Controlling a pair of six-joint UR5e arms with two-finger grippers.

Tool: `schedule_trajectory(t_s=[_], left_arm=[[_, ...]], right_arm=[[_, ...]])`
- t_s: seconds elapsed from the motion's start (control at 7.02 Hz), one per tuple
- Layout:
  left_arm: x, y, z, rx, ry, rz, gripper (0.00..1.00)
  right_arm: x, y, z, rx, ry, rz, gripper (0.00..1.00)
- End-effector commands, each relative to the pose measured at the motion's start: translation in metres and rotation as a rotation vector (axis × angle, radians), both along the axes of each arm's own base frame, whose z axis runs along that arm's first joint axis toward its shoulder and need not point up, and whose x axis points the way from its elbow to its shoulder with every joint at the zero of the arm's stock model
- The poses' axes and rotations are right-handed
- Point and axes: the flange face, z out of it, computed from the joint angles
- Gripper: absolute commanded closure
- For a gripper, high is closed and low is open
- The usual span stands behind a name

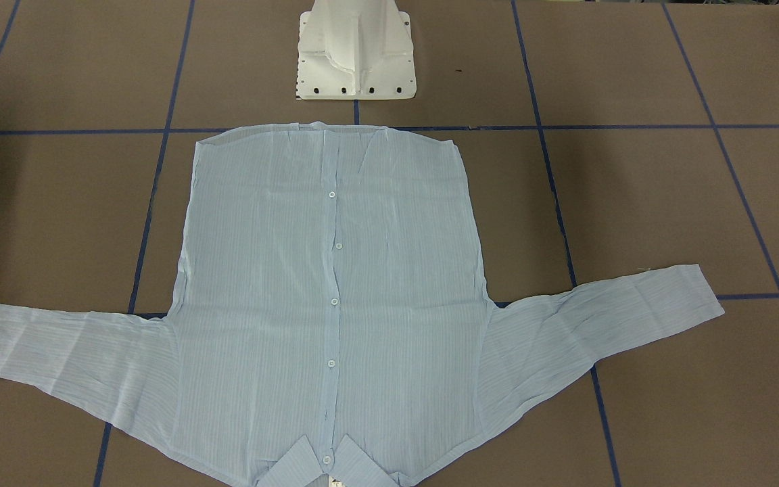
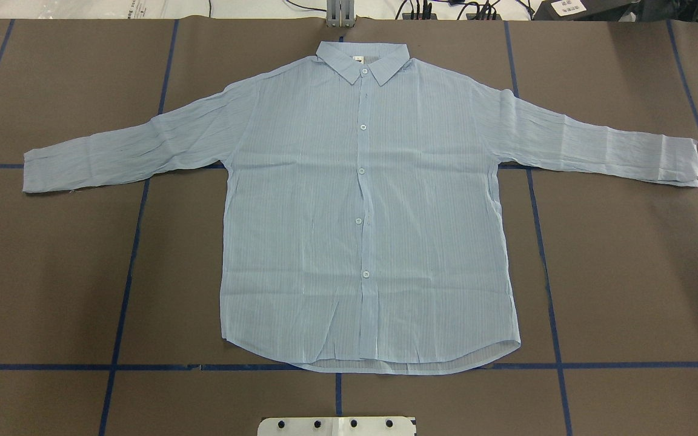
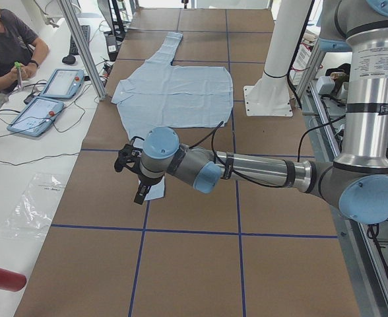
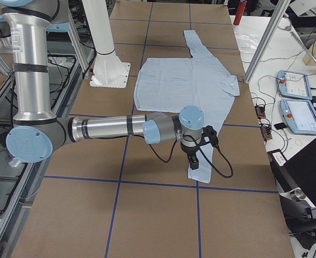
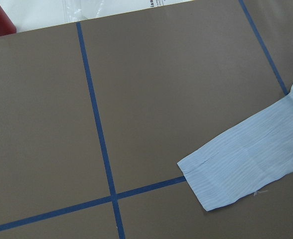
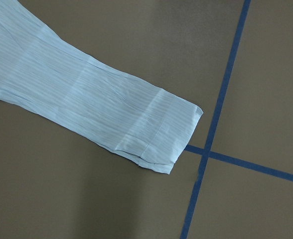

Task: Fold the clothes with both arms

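Note:
The pale-blue striped shirt [image 2: 361, 212] lies flat and buttoned on the brown table, collar at the far side and both sleeves spread out. It also shows in the front view [image 1: 335, 304]. In the exterior left view my left gripper [image 3: 139, 195] hangs over the left sleeve's cuff [image 5: 226, 169]. In the exterior right view my right gripper [image 4: 193, 163] hangs over the right sleeve's cuff [image 6: 161, 129]. Neither gripper shows in the overhead, front or wrist views, and I cannot tell whether they are open or shut.
The white pedestal base [image 1: 356, 61] stands at the robot's side near the shirt's hem. Blue tape lines [image 2: 131, 242] cross the table. An operator [image 3: 9, 46] sits at a side desk with tablets [image 3: 39, 112]. A red cylinder [image 3: 2, 277] lies beyond the table's edge.

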Motion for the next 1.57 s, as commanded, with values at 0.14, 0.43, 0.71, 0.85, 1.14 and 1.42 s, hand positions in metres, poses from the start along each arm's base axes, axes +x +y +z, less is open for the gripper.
schedule_trajectory(t_s=[0.14,0.43,0.71,0.85,1.14,1.42], left_arm=[[0.001,0.002,-0.023,0.064,0.002,-0.005,0.0],[0.002,0.007,-0.01,0.043,0.005,-0.002,0.0],[0.002,0.014,-0.007,0.04,0.012,0.005,0.0],[0.004,0.014,-0.008,0.047,0.012,0.01,0.0],[0.004,0.014,-0.009,0.055,0.014,0.01,0.0],[0.007,0.015,-0.012,0.057,0.039,0.025,0.0]], right_arm=[[0.0,0.0,0.008,-0.016,-0.001,-0.001,0.0],[0.0,0.0,0.026,-0.051,0.002,-0.001,0.0],[-0.009,-0.016,0.044,-0.02,0.0,-0.013,0.0],[-0.04,-0.045,0.055,-0.02,0.0,-0.066,0.0],[-0.064,-0.068,0.096,-0.014,-0.005,-0.102,0.0],[-0.072,-0.075,0.112,-0.112,-0.068,-0.054,0.0]])
